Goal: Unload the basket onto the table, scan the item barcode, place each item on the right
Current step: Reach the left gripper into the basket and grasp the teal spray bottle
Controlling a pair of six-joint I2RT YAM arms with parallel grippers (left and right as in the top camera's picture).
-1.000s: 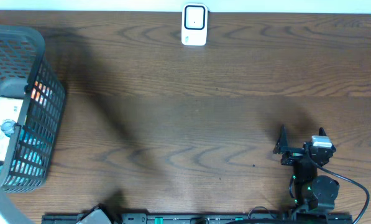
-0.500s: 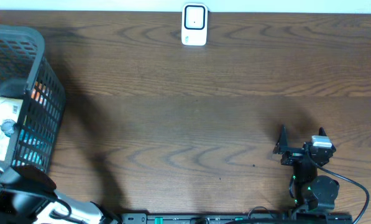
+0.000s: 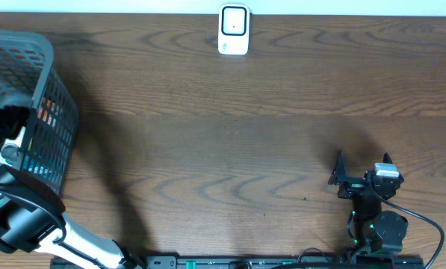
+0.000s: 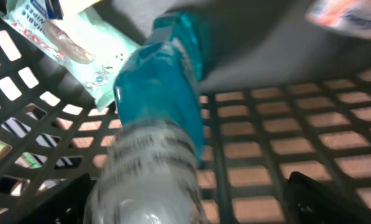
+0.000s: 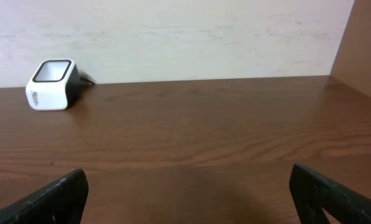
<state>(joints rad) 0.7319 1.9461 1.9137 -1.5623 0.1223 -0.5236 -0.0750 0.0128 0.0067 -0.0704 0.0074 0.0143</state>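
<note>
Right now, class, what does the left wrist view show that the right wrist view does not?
Only the left wrist view: the inside of the basket, with a blue-labelled bottle and a pale green packet lying in it. Only the right wrist view: the white scanner standing on the bare wooden table before a pale wall. Both: the arm's own gripper, left gripper and right gripper, dark fingers wide open at the lower corners.

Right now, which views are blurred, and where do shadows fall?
Left wrist: the blue bottle close to the lens is smeared and soft; the basket mesh behind reads a little clearer. Overhead: sharp, with a soft dark shadow across the table beside the basket. Right wrist: sharp and evenly lit, barcode scanner crisp.
</note>
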